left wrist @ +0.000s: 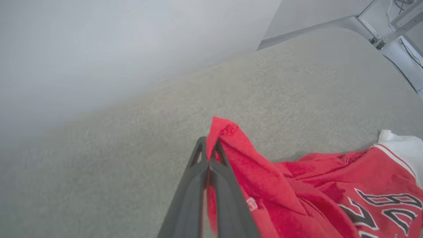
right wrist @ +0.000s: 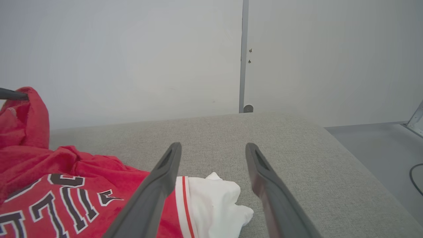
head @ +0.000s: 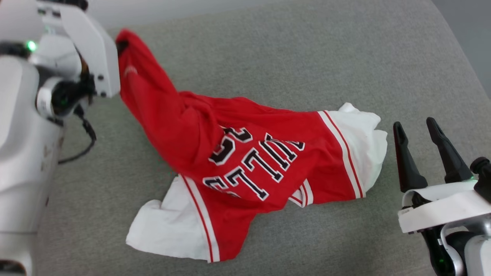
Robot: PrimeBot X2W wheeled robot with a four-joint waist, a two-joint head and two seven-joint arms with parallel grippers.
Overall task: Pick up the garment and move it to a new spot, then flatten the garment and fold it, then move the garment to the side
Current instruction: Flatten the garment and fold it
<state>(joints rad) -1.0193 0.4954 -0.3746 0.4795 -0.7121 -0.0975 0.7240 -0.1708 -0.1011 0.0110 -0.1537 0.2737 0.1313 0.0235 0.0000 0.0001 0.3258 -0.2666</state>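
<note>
Left arm: my left fingers (left wrist: 193, 188) are clamped on a red edge of the garment (head: 238, 153). I cannot tell whether it is hem or collar. That edge is raised clear of the grey fabric surface (head: 307, 57) at the far left, and the cloth drapes down from it toward the right.

Centre: the rest of the garment lies crumpled on the surface with its lettering up. One white sleeve (head: 165, 226) lies nearest me, and the other sleeve (head: 368, 142) lies to the right.

Right arm: my right fingers (head: 406, 161) are spread apart, holding nothing, just beside the right-hand sleeve.

Handling, as I judge it: a light, limp knit with no stiffness. It will sag from a single pinch and drag on the textured surface. For a second hold, I recommend a firm bite of red body fabric beside the striped trim, not the loose sleeve end.
</note>
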